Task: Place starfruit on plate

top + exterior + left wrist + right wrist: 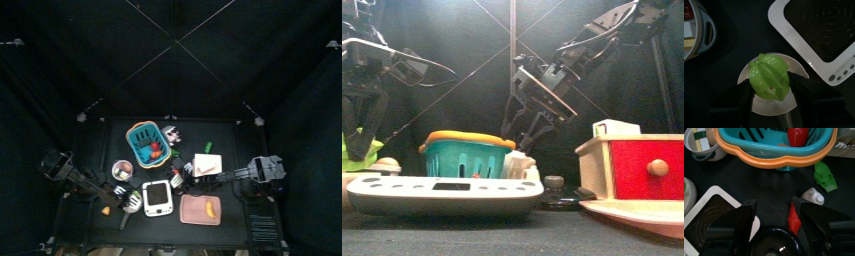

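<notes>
The green starfruit (769,79) sits between my left gripper's (772,102) jaws, which are shut on it, right over a small white pan (802,71). In the front view the starfruit (358,156) hangs low at the far left under the left gripper (362,135). I cannot tell whether it rests in the pan or hangs just above it. My right gripper (776,210) is open and empty above a black round thing (777,242), near the table's middle (523,130).
A white toy cooktop (821,35) lies right beside the pan (442,190). A teal basket (469,155) with an orange rim holds a red item (797,135). A wood box with a red front (643,165) and a pink plate (643,215) stand at the right. A green piece (825,175) lies near the basket.
</notes>
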Available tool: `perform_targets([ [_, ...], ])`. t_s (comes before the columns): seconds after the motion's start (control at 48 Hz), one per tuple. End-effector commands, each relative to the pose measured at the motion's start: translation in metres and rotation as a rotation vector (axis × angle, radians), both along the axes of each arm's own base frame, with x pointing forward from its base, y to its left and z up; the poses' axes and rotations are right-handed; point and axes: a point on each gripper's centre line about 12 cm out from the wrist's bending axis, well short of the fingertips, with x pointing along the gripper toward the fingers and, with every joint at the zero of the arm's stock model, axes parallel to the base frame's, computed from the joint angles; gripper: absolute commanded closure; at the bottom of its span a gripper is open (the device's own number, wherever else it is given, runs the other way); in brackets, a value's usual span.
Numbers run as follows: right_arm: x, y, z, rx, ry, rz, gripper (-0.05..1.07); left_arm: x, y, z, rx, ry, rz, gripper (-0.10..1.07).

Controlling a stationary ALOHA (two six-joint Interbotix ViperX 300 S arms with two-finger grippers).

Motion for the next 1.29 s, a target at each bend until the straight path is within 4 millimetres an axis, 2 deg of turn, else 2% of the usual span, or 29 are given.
perform_targets([
  [0.0, 0.001, 0.001, 0.020, -0.003, -0.050, 0.001, 0.11, 0.004, -0.002, 0.011, -0.005, -0.036, -0.014, 0.28],
  [0.104, -0.007, 0.004, 0.023, -0.011, -0.047, -0.001, 0.11, 0.009, -0.004, 0.026, 0.012, -0.087, -0.083, 0.28],
  [0.229, -0.027, 0.009, 0.030, -0.022, -0.046, -0.018, 0.11, 0.019, -0.006, 0.044, 0.045, -0.158, -0.192, 0.28],
  [0.312, -0.038, 0.014, 0.036, -0.021, -0.052, -0.030, 0.11, 0.027, -0.008, 0.048, 0.074, -0.184, -0.275, 0.28],
  [0.521, -0.056, 0.029, 0.049, -0.052, -0.059, -0.038, 0.11, 0.058, -0.022, 0.047, 0.088, -0.245, -0.438, 0.28],
  [0.729, -0.066, 0.027, 0.058, -0.114, -0.053, -0.082, 0.11, 0.098, -0.026, 0.050, 0.134, -0.306, -0.550, 0.28],
  [1.0, -0.096, 0.030, 0.069, -0.145, -0.068, -0.126, 0.11, 0.145, -0.023, 0.049, 0.198, -0.348, -0.593, 0.28],
  [1.271, -0.114, 0.032, 0.071, -0.168, -0.063, -0.137, 0.11, 0.192, -0.034, 0.044, 0.204, -0.459, -0.669, 0.28],
])
